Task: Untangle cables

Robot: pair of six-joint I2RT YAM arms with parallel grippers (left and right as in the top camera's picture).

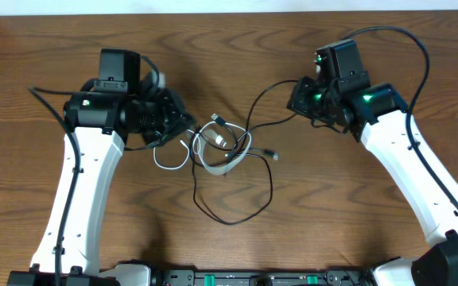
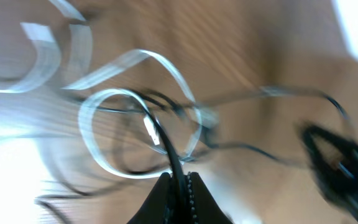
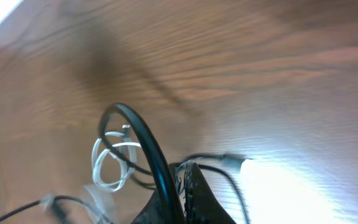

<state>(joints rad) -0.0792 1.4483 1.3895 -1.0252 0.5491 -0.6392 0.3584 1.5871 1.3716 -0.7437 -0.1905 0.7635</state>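
Observation:
The cables (image 1: 223, 144) lie bunched mid-table: a white cable (image 1: 213, 151) coiled in loops, and a black cable (image 1: 241, 208) running out into a big loop toward the front. My left gripper (image 1: 183, 125) sits at the knot's left edge. In the left wrist view, blurred, this gripper (image 2: 179, 177) is shut on a black cable (image 2: 166, 149) that crosses the white loop (image 2: 101, 146). My right gripper (image 1: 297, 98) is to the knot's upper right. In its own view it (image 3: 185, 169) is shut on a black cable (image 3: 143, 138) that arcs up from its jaws, with the white loops (image 3: 107, 163) beyond.
Thick black arm wires (image 1: 410, 38) (image 1: 48, 97) curl behind the right arm and beside the left arm. The table's far edge (image 1: 229, 13) runs along the top. The dark right gripper (image 2: 340, 163) shows at the right of the left wrist view.

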